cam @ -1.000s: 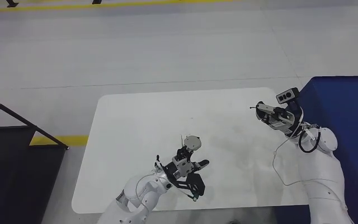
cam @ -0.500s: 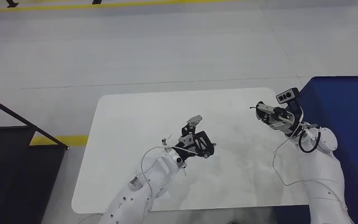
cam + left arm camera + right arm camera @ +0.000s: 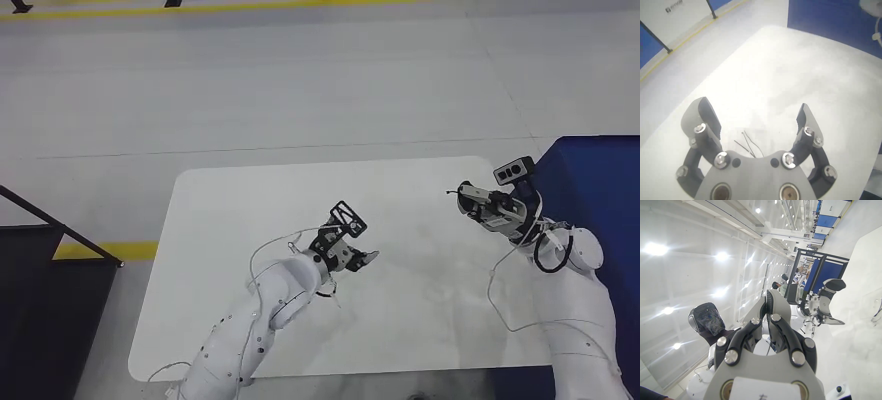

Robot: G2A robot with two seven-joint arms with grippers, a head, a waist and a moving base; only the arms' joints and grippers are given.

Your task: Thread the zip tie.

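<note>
Thin black zip ties [image 3: 748,143] lie loose on the white table [image 3: 230,220], just under the palm of my left gripper [image 3: 754,106]. That gripper stands open over the table's middle [image 3: 350,240], with nothing between its fingers [image 3: 709,115]. My right gripper [image 3: 767,298] is held up at the table's right side [image 3: 465,195], tilted toward the ceiling and shut on a thin black zip tie [image 3: 769,330] that runs down between its fingers. The open left gripper [image 3: 829,303] also appears farther off in the right wrist view.
A blue panel [image 3: 600,190] stands right of the table by the right arm. A dark frame [image 3: 45,290] sits off the left edge. A white cable [image 3: 270,255] loops along the left arm. Bare tabletop lies between the two grippers.
My left arm has swung from the front edge toward the table's middle, turning its wrist, its gripper still open. The right arm has not moved.
</note>
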